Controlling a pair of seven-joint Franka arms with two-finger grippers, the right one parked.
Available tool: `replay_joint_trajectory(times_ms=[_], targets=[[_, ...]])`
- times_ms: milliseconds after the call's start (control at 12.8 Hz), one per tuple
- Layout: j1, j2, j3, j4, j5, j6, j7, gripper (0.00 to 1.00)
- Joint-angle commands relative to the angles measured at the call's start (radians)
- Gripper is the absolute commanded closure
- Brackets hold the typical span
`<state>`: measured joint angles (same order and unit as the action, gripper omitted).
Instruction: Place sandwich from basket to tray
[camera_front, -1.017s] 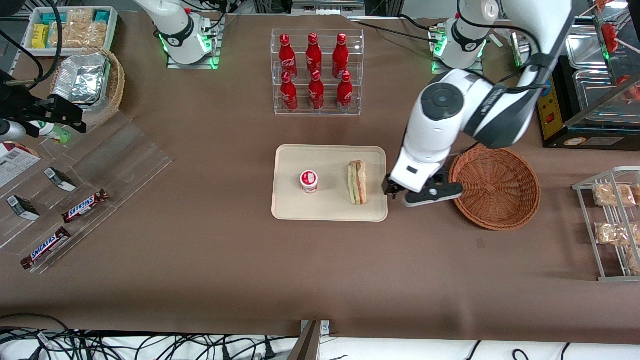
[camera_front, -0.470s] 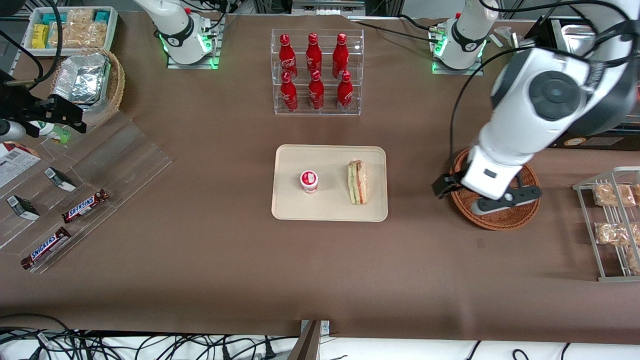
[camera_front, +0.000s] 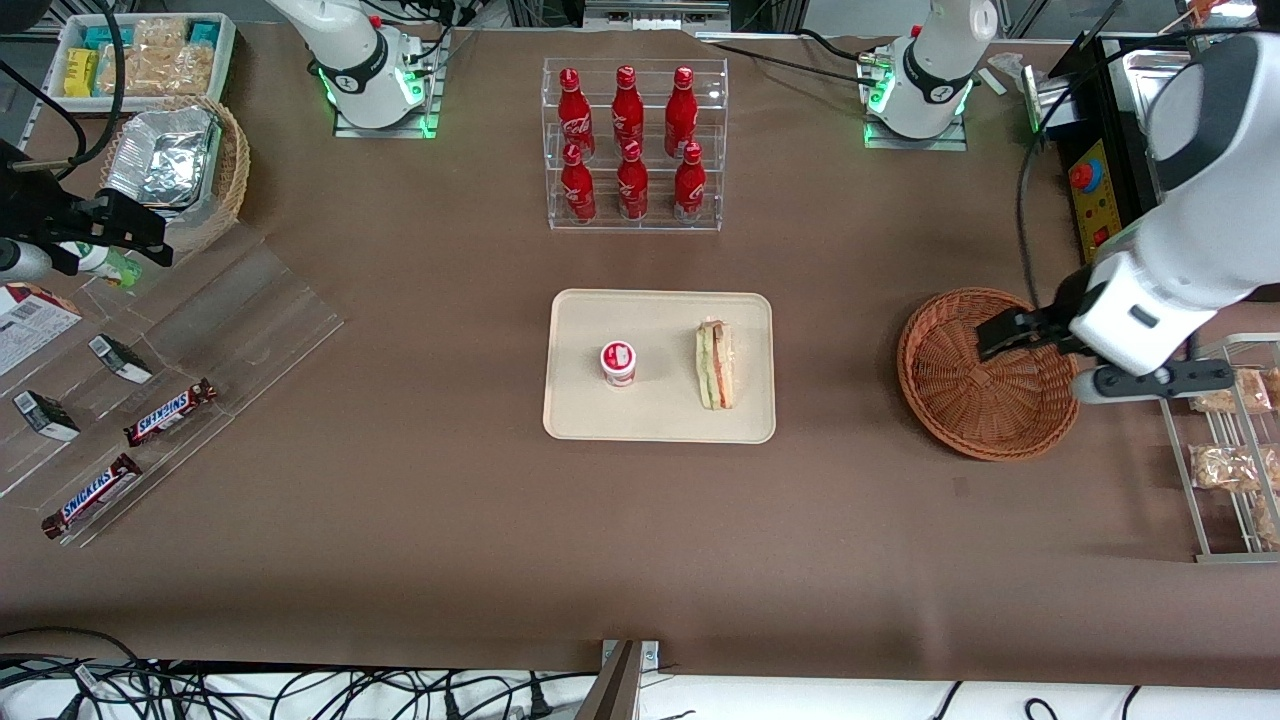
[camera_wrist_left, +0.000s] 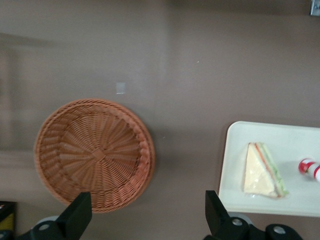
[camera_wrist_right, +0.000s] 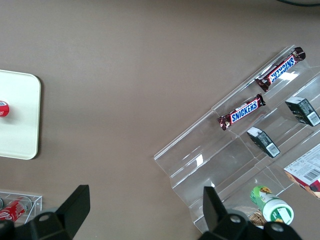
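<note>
I count one sandwich (camera_front: 715, 364) on the tray (camera_front: 660, 420), beside one red-capped cup (camera_front: 618, 362). One basket (camera_front: 985, 375) sits apart on the worktop (camera_front: 420, 520). My end effector (camera_wrist_left: 145, 212) hangs above the basket's edge, fingers spread wide, holding nothing. Six red bottles (camera_front: 628, 145) stand racked.

The sandwich (camera_front: 715, 365) shows white bread with green, red and pink stripes of filling, on a plain cream-beige tray (camera_front: 660, 420). The basket (camera_front: 985, 375) is reddish-brown wicker with a woven ring pattern. The table (camera_front: 500, 520) is flat brown. The gripper (camera_front: 1040, 345) above the basket's edge has black fingers on a white body.
</note>
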<state>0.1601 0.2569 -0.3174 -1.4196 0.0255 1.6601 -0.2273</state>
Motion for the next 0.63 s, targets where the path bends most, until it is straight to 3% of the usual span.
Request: replay_joint_trajectory(times_ms=[0,235,548], targets=[[-0.079,-0.096,0.144,-0.061,-0.050,-0.046,0.150,0.00],[-0.123,-0.139,0.213,-0.064,-0.049,-0.094,0.227,0.00],[-0.129,-0.149,0.213,-0.062,-0.050,-0.108,0.233,0.00]])
